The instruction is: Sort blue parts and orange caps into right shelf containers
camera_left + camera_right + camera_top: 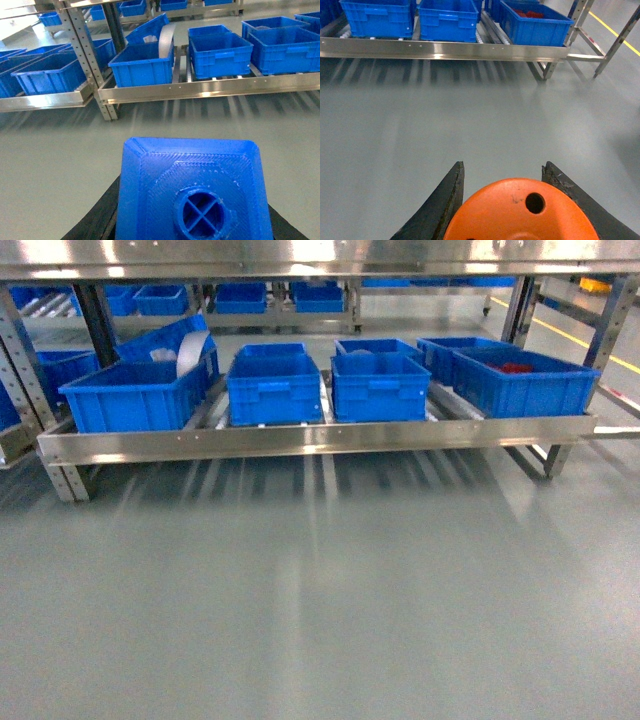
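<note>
The low steel shelf (310, 438) runs across the head view beyond a stretch of bare grey floor (320, 600), carrying a row of right shelf containers (378, 385), big blue crates set side by side; the rightmost crate (527, 380) already shows something red inside. Neither arm appears in the head view. At the left wrist, the left tool (195, 220) is pinching a blue part (192, 187), its black fingers (97, 220) tight at either flank. At the right wrist, the right tool (520, 215) is clamped on an orange cap (520, 210), holes up. This looks like the carrying step: both pieces are in hand but well short of the shelf. Next, the base likely must close in before either arm reaches over a crate rim to release.
</note>
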Controlling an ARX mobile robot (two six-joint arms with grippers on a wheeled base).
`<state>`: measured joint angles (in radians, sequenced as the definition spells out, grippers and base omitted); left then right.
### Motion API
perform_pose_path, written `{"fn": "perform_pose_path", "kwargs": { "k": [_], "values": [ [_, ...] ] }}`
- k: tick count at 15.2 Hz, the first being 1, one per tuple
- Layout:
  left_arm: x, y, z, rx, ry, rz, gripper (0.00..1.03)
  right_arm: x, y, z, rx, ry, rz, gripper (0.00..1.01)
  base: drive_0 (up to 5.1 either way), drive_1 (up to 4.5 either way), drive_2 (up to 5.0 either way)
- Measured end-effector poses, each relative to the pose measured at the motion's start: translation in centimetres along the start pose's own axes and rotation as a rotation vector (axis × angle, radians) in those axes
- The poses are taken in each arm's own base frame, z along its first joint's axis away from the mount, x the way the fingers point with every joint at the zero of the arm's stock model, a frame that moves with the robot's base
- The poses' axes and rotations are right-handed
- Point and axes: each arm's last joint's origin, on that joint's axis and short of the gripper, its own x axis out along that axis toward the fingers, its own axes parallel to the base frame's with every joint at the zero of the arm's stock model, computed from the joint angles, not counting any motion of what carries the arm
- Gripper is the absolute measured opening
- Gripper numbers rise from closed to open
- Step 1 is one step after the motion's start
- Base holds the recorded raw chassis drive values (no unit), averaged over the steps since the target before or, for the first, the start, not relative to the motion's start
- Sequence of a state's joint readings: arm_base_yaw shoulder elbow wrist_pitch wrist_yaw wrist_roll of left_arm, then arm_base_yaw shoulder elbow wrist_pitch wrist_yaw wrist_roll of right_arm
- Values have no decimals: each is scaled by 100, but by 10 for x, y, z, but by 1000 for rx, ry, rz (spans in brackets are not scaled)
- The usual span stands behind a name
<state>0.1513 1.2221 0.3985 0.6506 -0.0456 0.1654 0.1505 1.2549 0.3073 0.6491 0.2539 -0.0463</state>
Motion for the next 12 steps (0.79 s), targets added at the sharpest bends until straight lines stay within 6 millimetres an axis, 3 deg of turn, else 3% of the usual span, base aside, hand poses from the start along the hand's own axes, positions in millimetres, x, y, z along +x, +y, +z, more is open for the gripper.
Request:
{"fn": "perform_pose_path", "kwargs": {
  "k": [12],
  "values": [
    [0,0,0,0,1,-1,44,0,0,0,-5,1,0,42,0,0,0]
  ]
}}
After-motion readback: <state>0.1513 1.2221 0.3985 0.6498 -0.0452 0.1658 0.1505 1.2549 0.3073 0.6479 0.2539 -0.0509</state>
